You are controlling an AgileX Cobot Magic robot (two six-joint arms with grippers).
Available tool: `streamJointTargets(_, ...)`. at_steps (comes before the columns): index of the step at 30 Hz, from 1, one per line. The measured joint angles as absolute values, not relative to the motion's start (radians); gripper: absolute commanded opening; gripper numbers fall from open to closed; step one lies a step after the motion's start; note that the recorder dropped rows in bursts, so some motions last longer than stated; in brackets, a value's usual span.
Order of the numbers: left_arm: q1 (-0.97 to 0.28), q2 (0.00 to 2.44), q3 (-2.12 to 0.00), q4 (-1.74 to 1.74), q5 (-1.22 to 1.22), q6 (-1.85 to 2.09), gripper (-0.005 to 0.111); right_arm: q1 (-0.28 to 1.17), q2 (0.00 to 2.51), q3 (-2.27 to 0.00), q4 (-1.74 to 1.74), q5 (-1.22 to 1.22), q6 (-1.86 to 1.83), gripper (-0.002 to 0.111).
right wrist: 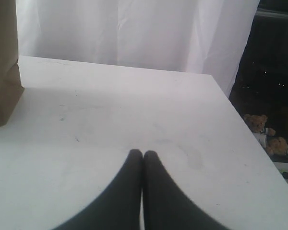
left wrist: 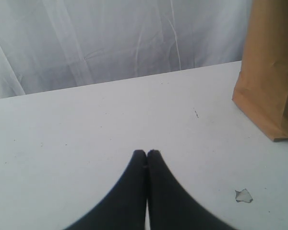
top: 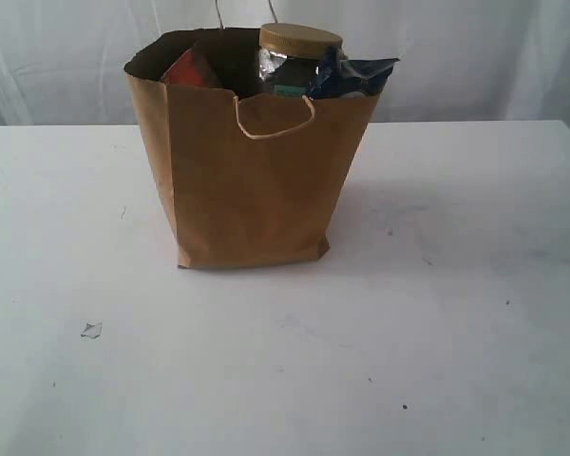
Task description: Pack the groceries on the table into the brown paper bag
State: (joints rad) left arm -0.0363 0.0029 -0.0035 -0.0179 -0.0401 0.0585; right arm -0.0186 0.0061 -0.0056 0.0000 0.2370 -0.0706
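My left pincer (left wrist: 147, 152) and right pincer (right wrist: 142, 152) are pinched closed, holding nothing, above the table (top: 475, 342). The bag (top: 252, 190) stands by its far edge, jar (top: 300, 40) poking out.

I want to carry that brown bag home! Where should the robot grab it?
Probably the pale cord handle hanging on the brown paper bag's front wall, hooked from the front: it is an open loop, clear of the jar poking out above.

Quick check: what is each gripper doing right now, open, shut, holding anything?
Left gripper: shut, holding nothing, above the table.
Right gripper: shut, holding nothing.
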Motion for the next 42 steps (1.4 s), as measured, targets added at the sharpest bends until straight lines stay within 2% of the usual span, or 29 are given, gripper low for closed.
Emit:
streamJointTargets(16,-0.036,0.003,-0.003,-0.018,-0.040,0.058,0.000,-0.019,0.006,-0.006,0.000,0.237,-0.071,0.000)
streamJointTargets(22,-0.036,0.003,-0.003,-0.039,0.099,-0.025,0.000,-0.019,0.006,-0.006,0.000,0.237,-0.071,0.000)
streamJointTargets(36,-0.036,0.003,-0.003,-0.041,0.123,-0.040,0.000,-0.019,0.006,-0.006,0.000,0.237,-0.071,0.000)
streamJointTargets(42,-0.036,0.003,-0.003,-0.041,0.220,-0.025,0.000,-0.019,0.006,-0.006,0.000,0.237,-0.071,0.000)
